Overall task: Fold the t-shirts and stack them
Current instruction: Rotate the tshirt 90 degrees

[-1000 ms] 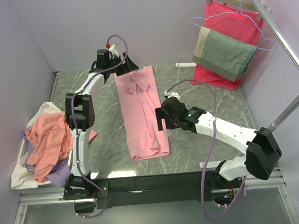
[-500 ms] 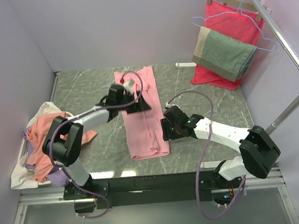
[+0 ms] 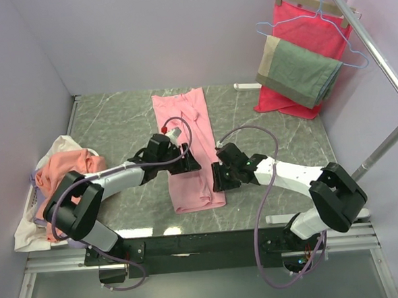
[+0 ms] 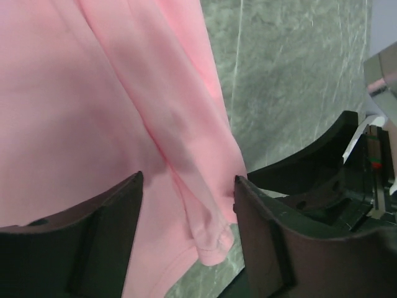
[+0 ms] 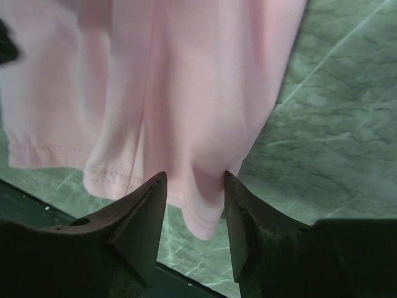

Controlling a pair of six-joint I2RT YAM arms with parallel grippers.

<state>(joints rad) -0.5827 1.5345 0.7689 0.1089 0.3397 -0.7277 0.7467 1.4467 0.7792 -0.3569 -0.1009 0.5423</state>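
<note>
One light pink t-shirt (image 3: 182, 119), folded into a long narrow strip, lies lengthwise on the middle of the marble table (image 3: 116, 127). Left gripper (image 4: 188, 186): low over the strip's near half, fingers partly apart, a raised fold of cloth between them, not squeezed. Right gripper (image 5: 194, 180): at the near right hem, gap narrower and filled with cloth; whether it grips cannot be told. Heap of shirts (image 3: 63, 191), salmon, white and lilac, at the table's left edge.

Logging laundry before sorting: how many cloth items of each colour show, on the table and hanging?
pink shirt: 1
orange shirt: 1
white cloth: 1
lilac cloth: 1
red cloth: 1
grey-green cloth: 1
Total: 6
</note>
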